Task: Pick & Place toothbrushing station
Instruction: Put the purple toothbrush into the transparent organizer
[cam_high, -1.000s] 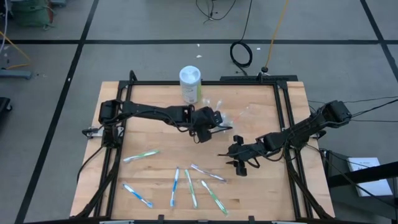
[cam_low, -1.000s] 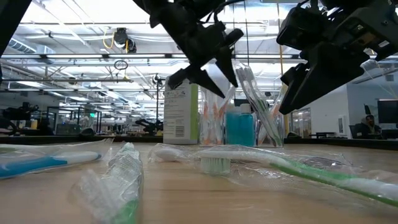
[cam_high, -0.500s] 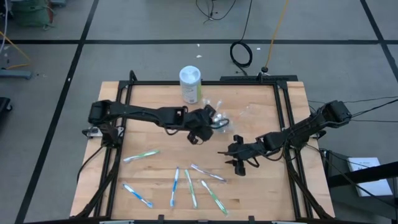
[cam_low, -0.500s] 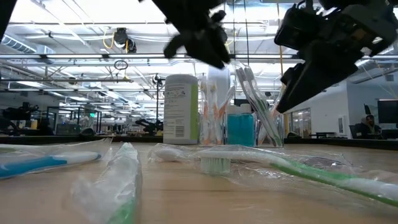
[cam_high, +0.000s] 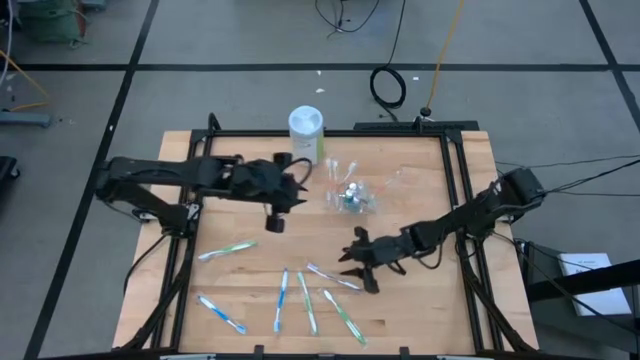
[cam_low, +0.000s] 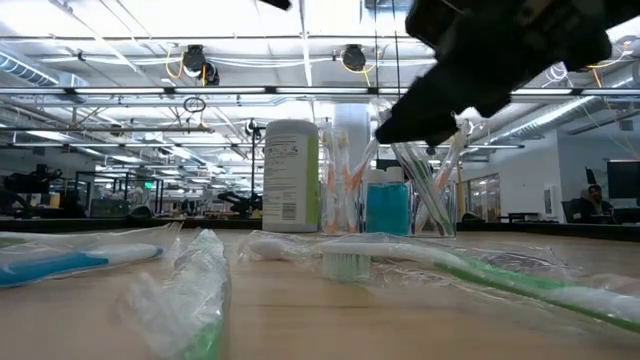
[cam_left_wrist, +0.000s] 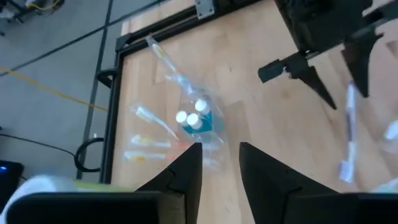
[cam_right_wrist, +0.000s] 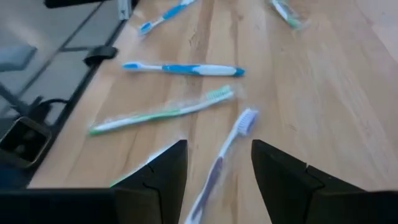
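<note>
- Near the table's far edge, the clear cup (cam_high: 350, 196) is standing beside the white-lidded canister (cam_high: 306, 133), already bristling with toothbrushes and small white-capped bottles of teal liquid; it seems to be serving as the drop-off point.
- Toward the near edge, six wrapped toothbrushes (cam_high: 300, 295) are lying fanned out flat and well apart, probably so each can be picked singly.
- The left gripper (cam_high: 283, 196) is hanging between the cup and its own base, empty, fingers (cam_left_wrist: 186, 171) parted by a modest gap.
- The right gripper (cam_high: 357, 268) is hovering low over the purple-handled toothbrush (cam_right_wrist: 225, 149), jaws spread on either side and gripping nothing; it looks lined up for a pick.
- Compared with a second ago, the left arm is pulling back from the cup and narrowing its fingers, while the right arm is reaching further toward the loose brushes, its spread unchanged.
</note>
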